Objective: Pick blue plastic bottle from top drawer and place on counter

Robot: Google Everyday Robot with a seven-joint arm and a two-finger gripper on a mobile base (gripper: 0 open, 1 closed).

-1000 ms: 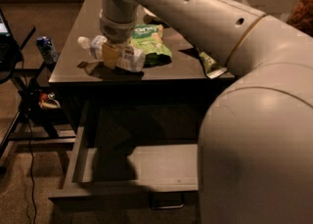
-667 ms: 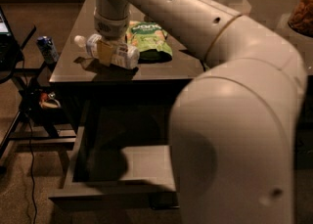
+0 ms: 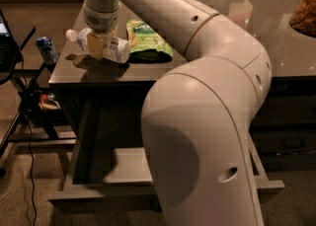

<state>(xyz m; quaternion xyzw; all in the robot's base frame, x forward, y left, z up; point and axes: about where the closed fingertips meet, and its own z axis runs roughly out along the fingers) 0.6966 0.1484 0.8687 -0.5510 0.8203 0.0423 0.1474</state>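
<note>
The arm (image 3: 207, 136) fills the middle and right of the view. Its bulky elbow has swung further left than a second ago and now hides more of what lies below the counter's front edge. From the elbow it reaches up and left over the counter (image 3: 69, 74), whose glossy top runs back and off to the right. Under the counter's front edge the drawer (image 3: 98, 199) stands pulled out as before. Its left half shows, and the elbow covers the rest except the right front corner. On the counter, back from its left front corner, a green bag (image 3: 148, 42) lies flat where it lay earlier. The bottle (image 3: 117, 51) is out of the drawer and over the counter's left front corner, lying on its side with the white cap pointing toward the counter's left edge. It has shifted toward that edge since the earlier frames, away from the bag. Its dark shadow falls on the counter straight beneath it, and it seems to hang just clear of the surface. The gripper (image 3: 98, 47) comes down from above that corner. Its fingers (image 3: 94, 45) are opening round the bottle's middle, across the label. A small blue can (image 3: 47, 50) stands beyond the counter's left edge, apart from it, unchanged.
</note>
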